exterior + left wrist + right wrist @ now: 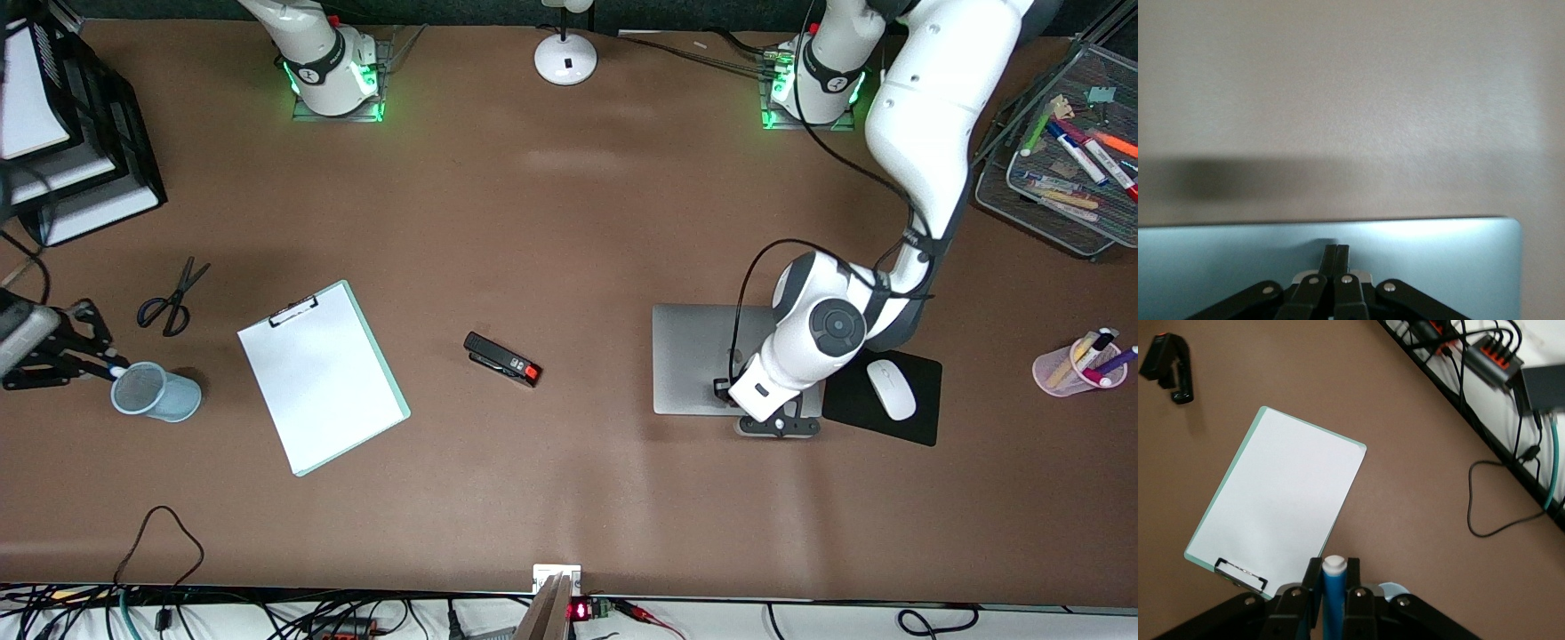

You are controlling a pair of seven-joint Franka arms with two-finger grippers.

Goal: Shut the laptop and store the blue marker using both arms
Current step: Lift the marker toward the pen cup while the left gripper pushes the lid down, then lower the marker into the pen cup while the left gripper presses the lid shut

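The laptop lies closed on the table, its silver-grey lid up; the lid also shows in the left wrist view. My left gripper is shut and empty, its fingers together over the lid's edge nearest the front camera, beside the mouse pad. My right gripper is shut on the blue marker, white tip pointing outward. It holds the marker high above a light-blue mesh cup, whose rim shows in the right wrist view.
A clipboard, black stapler and scissors lie mid-table. A black mouse pad with a white mouse adjoins the laptop. A pink pen cup, a mesh tray and black trays stand at the table's ends.
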